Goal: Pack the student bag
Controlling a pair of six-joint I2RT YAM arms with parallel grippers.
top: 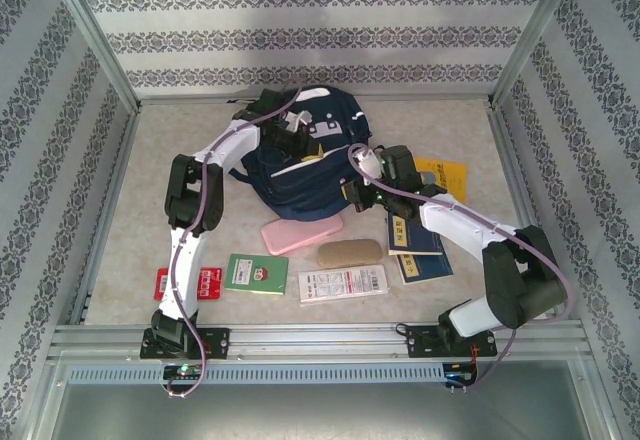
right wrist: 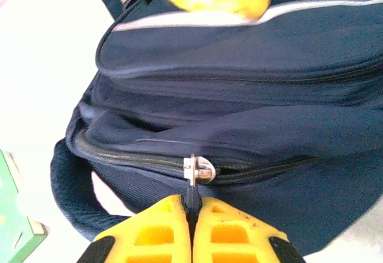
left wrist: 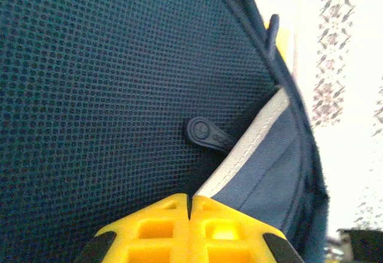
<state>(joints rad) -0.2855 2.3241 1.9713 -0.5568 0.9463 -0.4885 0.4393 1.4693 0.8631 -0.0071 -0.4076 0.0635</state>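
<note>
Navy student bag (top: 300,182) slumped just behind pink case (top: 301,233). Right gripper (right wrist: 191,206) clenched on dark zipper pull (right wrist: 191,195), behind and right of that case. Left gripper (left wrist: 190,202) squeezed closed, nothing visible between tips, against mesh panel (left wrist: 90,95), straight behind case.
</note>
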